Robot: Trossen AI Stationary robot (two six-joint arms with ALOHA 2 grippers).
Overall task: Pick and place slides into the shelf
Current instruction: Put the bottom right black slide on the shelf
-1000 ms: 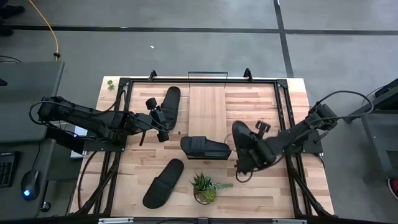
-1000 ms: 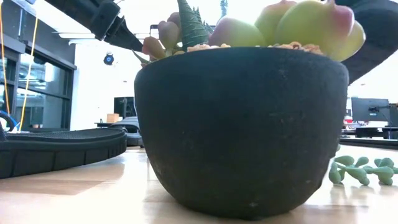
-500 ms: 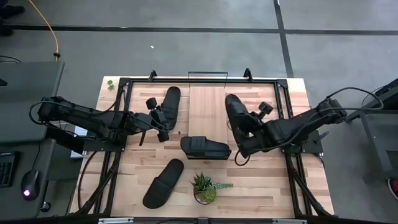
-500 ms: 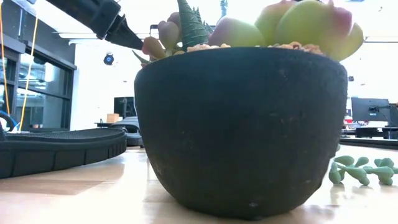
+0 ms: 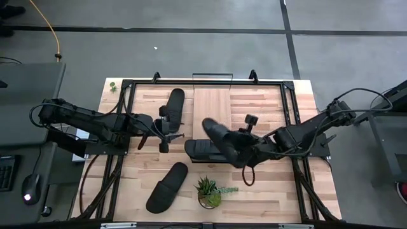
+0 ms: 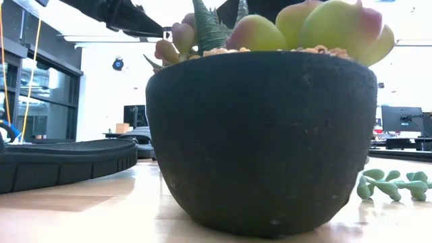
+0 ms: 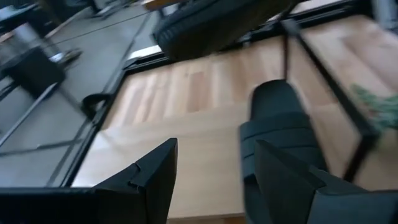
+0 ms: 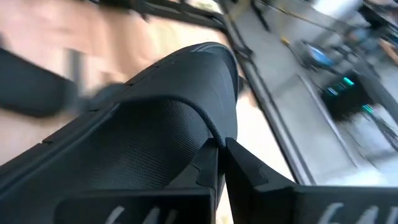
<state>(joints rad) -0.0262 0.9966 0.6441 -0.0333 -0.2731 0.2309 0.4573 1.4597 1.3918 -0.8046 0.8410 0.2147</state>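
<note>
The left pincer (image 5: 166, 130) was seen over the wooden desk (image 5: 280, 191), left of centre, its dark fingers (image 7: 152, 180) spread apart with nothing between them. Just beyond it a black slide (image 5: 173, 105) with an elongated oval sole lay flat, beside the left edge of the shelf (image 5: 212, 108), a smooth light-wood board that ran toward the far edge, where a thin black wire frame (image 5: 212, 76) closed its end. Nearer the front edge a second slide (image 5: 167, 187) lay slanted on bare planks, with open room around it. A third slide (image 5: 205, 150) lay crosswise at the near end of the shelf, its wide strap upward; whether it rested on the board or on the desk beside it could not be told. In the left wrist view this slide (image 7: 281, 134) was seen ahead of the open fingers.

Near the front edge a rough, rounded black pot (image 5: 210, 198) of green succulents stood; in the low view it (image 6: 263, 135) blocked most of the desk.

The right pincer (image 5: 243, 151) was closed on the fourth slide (image 5: 219, 135), held tilted above the crosswise one. Its finely grained strap (image 8: 155, 134) was seen clamped between the fingers. Black frame rails (image 5: 293, 117) bounded the desk at the right.
</note>
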